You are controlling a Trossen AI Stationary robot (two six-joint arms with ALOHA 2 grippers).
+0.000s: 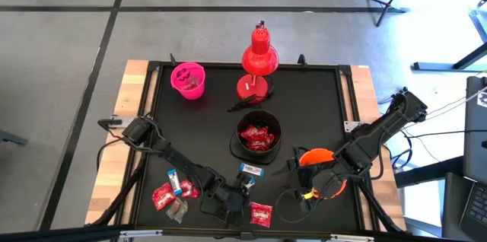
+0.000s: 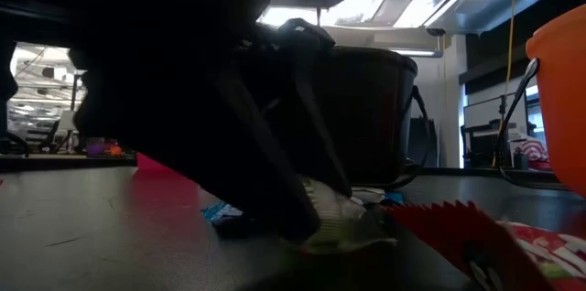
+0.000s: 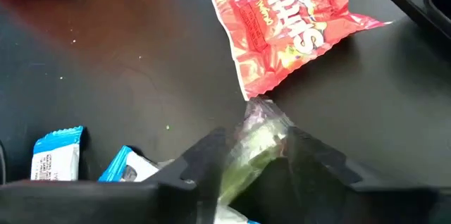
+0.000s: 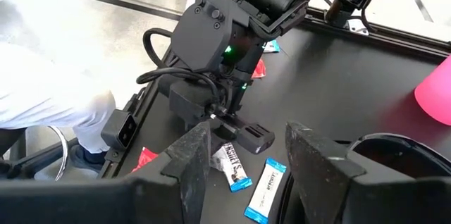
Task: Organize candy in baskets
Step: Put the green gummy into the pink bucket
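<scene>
gripping: the left gripper (image 3: pixel 255 155) is low at the near edge of the black table (image 1: pixel 205 128), its two dark fingers (image 3: pixel 204 160) pinching a grey-green wrapped candy (image 3: pixel 255 139) between them; the wrapper's twisted end pokes out past the tips.
right gripper: the right gripper (image 4: pixel 243 155) hangs at the table's near right with its fingers spread and nothing between them, pointed across at the left arm.
orange basket: the orange basket (image 1: pixel 326 183) sits under the right arm, partly hidden by it; its side fills the right edge of the low view.
black basket: the black basket (image 1: pixel 257 137) stands mid-table with red candies inside.
pink basket: the pink basket (image 1: pixel 188 79) is at the far left corner, well apart from both arms.
loose candy: a red skittles packet (image 3: pixel 289 23) lies just beyond the held candy, its corner almost touching it; white-and-blue bars (image 3: pixel 58 155) lie beside the left gripper; more red packets (image 1: pixel 164 195) lie near the front left edge, and a blue-and-white bar (image 1: pixel 251 170) lies just in front of the black basket.
in the way: the left arm's bulk blocks most of the low view.
red desk lamp: the red desk lamp (image 1: pixel 259 58) stands at the far edge, behind the black basket.
person: a white sleeve (image 4: pixel 42 104) shows off the table's edge.
</scene>
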